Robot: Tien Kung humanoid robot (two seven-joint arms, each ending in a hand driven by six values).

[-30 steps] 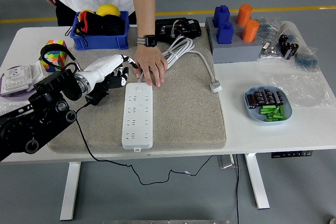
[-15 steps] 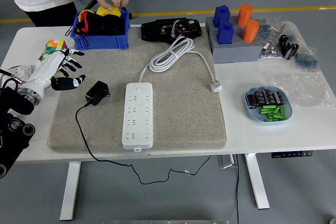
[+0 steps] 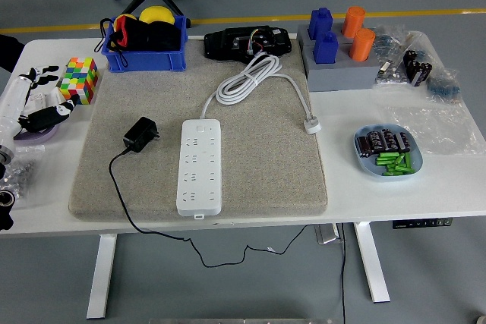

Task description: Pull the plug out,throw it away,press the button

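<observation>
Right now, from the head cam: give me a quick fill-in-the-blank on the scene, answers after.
1. The black plug lies ___ the white power strip, on its left.
2. The blue bin sits at the mat's far ___ corner.
3. The left hand holds ___.

Answers: beside; left; nothing

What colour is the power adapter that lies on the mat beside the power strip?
Black. The power adapter and its cord are both black, clearest in the head view, left of the white power strip.
</observation>
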